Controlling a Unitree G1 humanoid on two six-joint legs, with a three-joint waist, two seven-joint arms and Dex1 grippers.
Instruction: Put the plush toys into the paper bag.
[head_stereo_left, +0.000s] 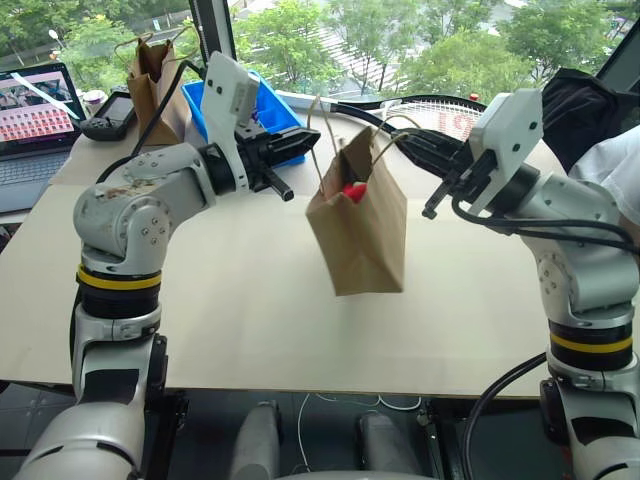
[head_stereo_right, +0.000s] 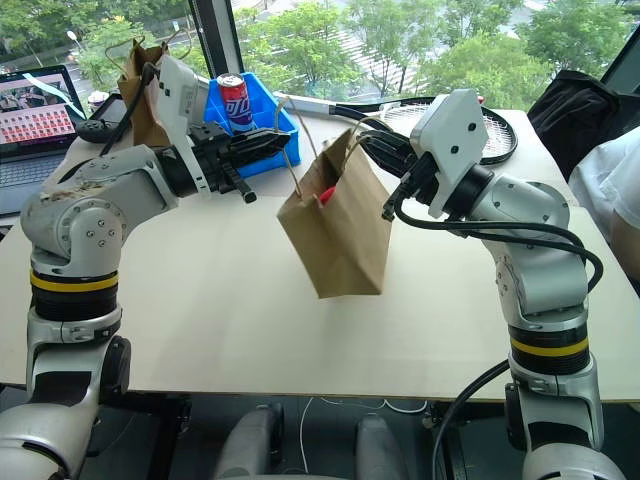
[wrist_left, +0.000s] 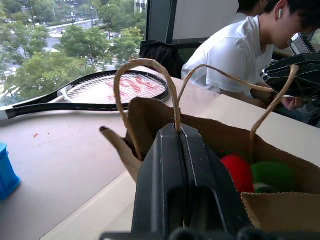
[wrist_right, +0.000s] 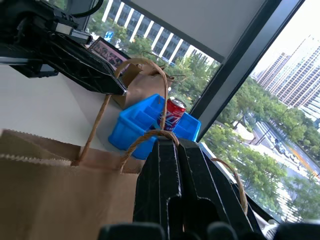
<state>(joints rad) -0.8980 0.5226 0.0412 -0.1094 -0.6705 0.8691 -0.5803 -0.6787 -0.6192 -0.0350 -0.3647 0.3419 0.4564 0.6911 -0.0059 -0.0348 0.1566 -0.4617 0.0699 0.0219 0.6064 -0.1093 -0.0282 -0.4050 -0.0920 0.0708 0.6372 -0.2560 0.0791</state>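
Both toys sat inside the paper bag (head_stereo_left: 358, 225), which hung clear of the table (head_stereo_left: 250, 300) between my two pincers. My left pincer (wrist_left: 178, 131) was clamped tight on one cord handle (wrist_left: 145, 75), and my right pincer (wrist_right: 170, 145) was clamped tight on the other cord handle (wrist_right: 145, 137), so each side of the mouth was pulled up and apart. Looking down through the opening, I could see the red chili toy (wrist_left: 239, 171) lying beside the green toy (wrist_left: 274, 174) at the bottom.

As I judged it, the packing itself was done, and the risk lay in how the bag was carried. It hung tilted, one bottom corner lower than the other. If my hands drew further apart, the thin cords could tear out of the paper where they are glued. If one hand rose above the other, the bag could tip and let the small red toy roll towards the mouth. Letting go of one handle first would make the bag swing and collapse sideways, possibly against the blue bin (head_stereo_right: 262, 112) with its soda can (head_stereo_right: 235, 100) just behind it.
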